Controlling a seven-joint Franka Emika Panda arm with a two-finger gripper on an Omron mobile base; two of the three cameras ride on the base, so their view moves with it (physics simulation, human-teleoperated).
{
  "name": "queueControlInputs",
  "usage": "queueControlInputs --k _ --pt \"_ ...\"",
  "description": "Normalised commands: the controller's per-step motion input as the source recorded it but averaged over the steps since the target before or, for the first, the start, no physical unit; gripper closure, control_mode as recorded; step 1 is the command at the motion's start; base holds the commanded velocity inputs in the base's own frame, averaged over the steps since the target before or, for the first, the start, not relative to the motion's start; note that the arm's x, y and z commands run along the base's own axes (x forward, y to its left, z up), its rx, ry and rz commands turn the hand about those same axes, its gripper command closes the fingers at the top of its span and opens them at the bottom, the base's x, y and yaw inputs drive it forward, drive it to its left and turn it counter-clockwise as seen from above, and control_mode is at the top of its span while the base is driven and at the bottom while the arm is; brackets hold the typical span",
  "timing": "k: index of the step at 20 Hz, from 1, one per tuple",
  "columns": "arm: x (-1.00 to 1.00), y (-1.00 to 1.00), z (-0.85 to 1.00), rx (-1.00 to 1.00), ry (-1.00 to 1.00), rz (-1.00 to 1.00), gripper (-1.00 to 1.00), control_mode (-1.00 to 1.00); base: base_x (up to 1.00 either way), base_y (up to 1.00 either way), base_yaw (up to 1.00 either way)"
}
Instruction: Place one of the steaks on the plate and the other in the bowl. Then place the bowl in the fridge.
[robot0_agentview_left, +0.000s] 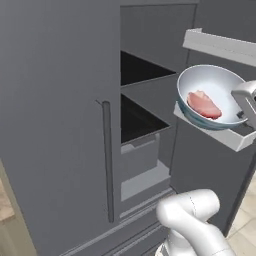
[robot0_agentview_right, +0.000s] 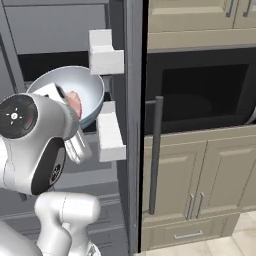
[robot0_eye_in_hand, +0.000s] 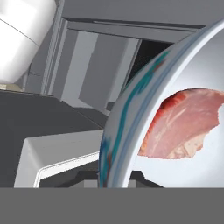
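The deep round bowl (robot0_agentview_left: 212, 95), white inside and light blue with a pattern outside, is tilted, with its opening turned toward the left base camera. It contains one flat pink-red piece of raw steak (robot0_agentview_left: 203, 104), which lies against the lower inside wall. In the hand view the steak (robot0_eye_in_hand: 183, 124) is in the right part of the bowl, and the blue rim of the bowl (robot0_eye_in_hand: 120, 131) runs as a curve through the middle.

The bowl is at the open right door of the tall grey steel fridge (robot0_agentview_left: 60, 125). Its underside is at the white door shelf (robot0_agentview_left: 225, 134), just above it or touching it; the pictures do not decide which. A second white door shelf (robot0_agentview_left: 220, 45) is higher, near the top rim of the bowl.

The tool (robot0_agentview_left: 246, 107) is at the right rim of the bowl, and it seems clenched on this rim, though the fingertips are partly hidden.

Inside the fridge there are dark inner shelves (robot0_agentview_left: 142, 70) and a pale grey drawer (robot0_agentview_left: 140, 157). The left door is closed, with a long vertical handle (robot0_agentview_left: 106, 160). In the right base view the white arm covers a part of the bowl (robot0_agentview_right: 85, 87), and a dark-glass wall oven (robot0_agentview_right: 200, 90) with beige cabinets (robot0_agentview_right: 200, 165) stands beside the fridge.
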Motion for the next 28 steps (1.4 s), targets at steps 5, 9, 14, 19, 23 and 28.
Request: queueControlInputs --k 5,9,14,19,23,28 --pt "0.0 0.0 0.0 0.0 0.0 0.0 1.0 1.0 0.52 0.51 -0.07" --pt "0.0 0.0 0.0 0.0 0.0 0.0 1.0 1.0 0.54 0.19 -0.24" --pt "0.0 0.0 0.0 0.0 0.0 0.0 1.0 1.0 0.17 0.19 -0.07" --pt "0.0 0.0 0.0 0.0 0.0 0.0 1.0 1.0 -0.01 0.17 0.19" --pt "0.0 0.0 0.0 0.0 0.0 0.0 1.0 1.0 0.0 0.23 0.14" --pt "0.15 0.01 0.0 0.0 0.0 0.02 1.0 -1.0 0.14 0.0 0.08"
